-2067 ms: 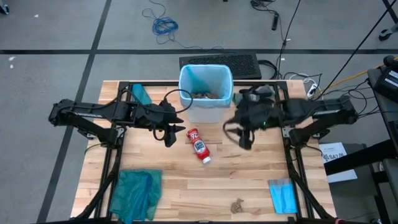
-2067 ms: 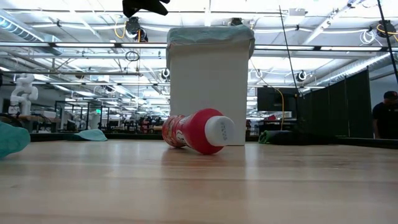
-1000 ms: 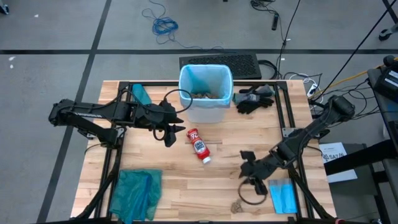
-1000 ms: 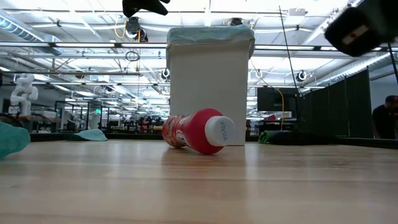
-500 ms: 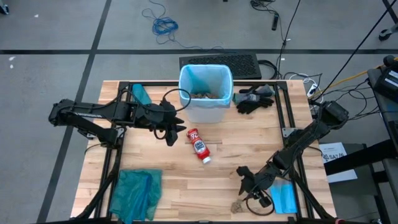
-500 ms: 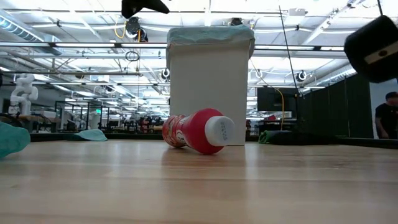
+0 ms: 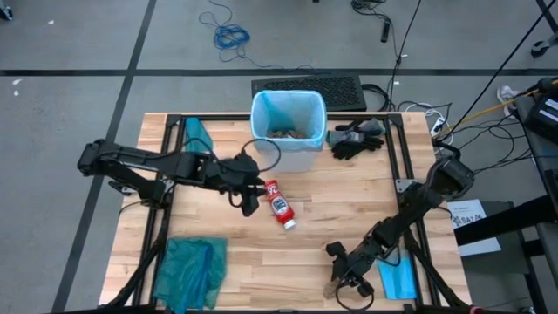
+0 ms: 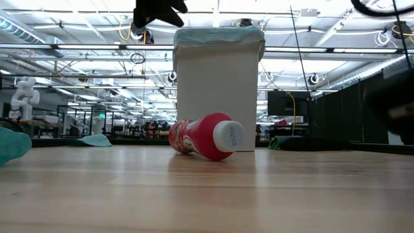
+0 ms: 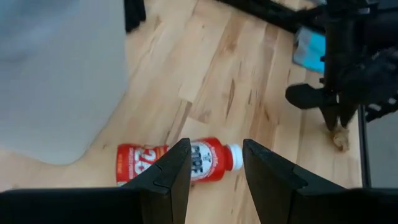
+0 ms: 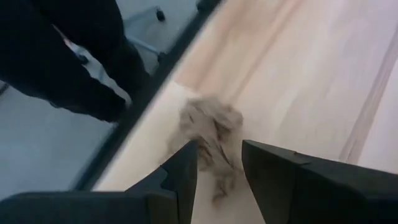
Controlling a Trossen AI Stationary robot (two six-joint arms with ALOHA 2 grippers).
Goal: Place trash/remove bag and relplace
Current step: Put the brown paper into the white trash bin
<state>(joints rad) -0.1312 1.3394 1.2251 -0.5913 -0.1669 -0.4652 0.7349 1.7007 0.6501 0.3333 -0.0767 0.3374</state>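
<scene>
Blurred paper scrap (image 10: 210,134) between right gripper (image 10: 219,163) fingers

Left arm stretched from the table's left edge toward the middle, left gripper (image 9: 211,165) hanging above the wood, fingers (image 9: 171,168) parted with a clear gap. Right arm folded down from the right edge to the near side of the table, right gripper (image 10: 219,158) low over the surface, fingers (image 10: 273,165) likewise apart, closed on nothing.
</scene>
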